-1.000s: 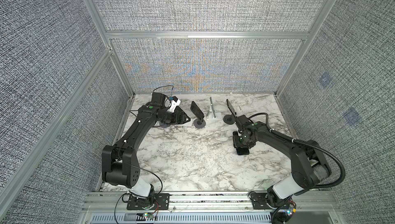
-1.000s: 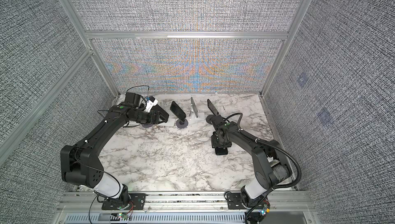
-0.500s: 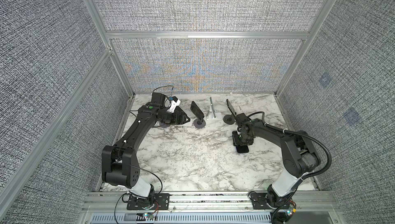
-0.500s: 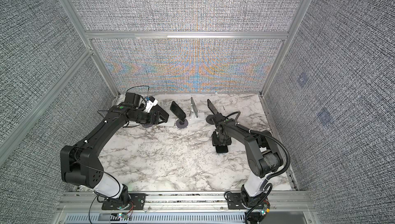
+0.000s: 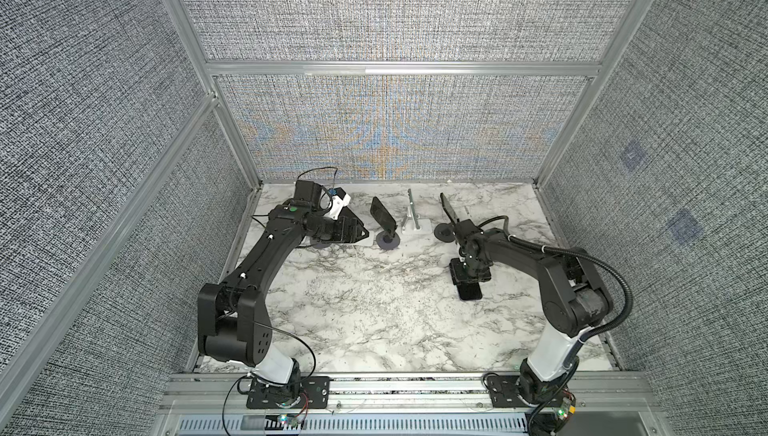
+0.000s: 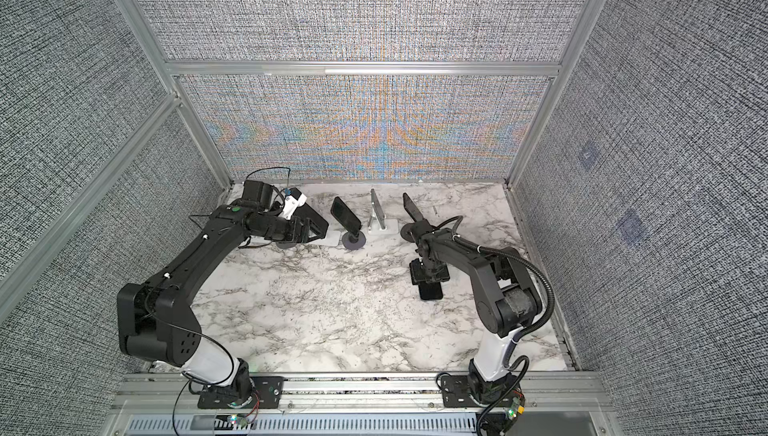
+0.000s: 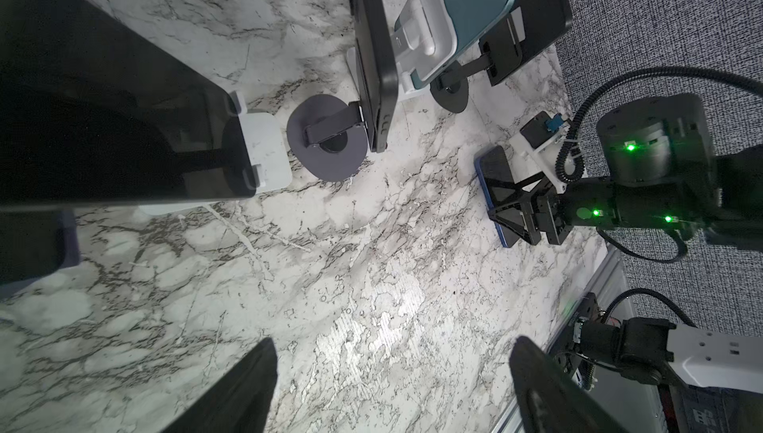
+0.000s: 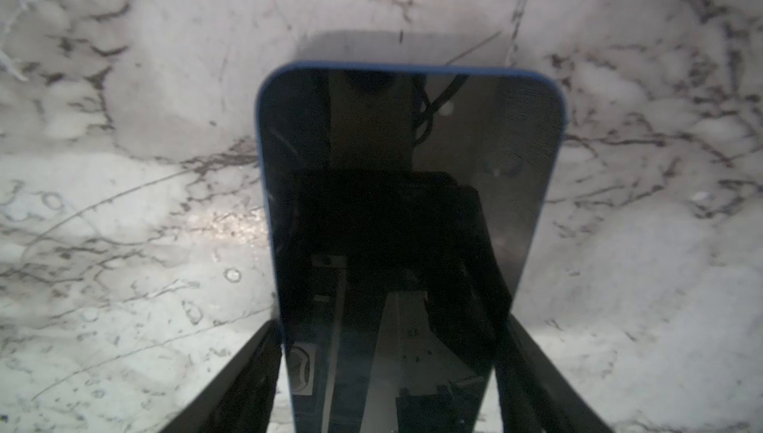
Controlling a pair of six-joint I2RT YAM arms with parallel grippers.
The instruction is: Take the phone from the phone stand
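On the marble surface, our left hand hovers wide open. Our right hand straddles the phone, which lies flat near the black stand. We cannot tell whether it grips.

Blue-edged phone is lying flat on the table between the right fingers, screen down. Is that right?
No. The blue-edged phone lies flat on the table between the right fingers, screen up: the right wrist view shows its dark glass facing the camera.

Five phones clearly counted. Five stands. Two arms. One marble surface.
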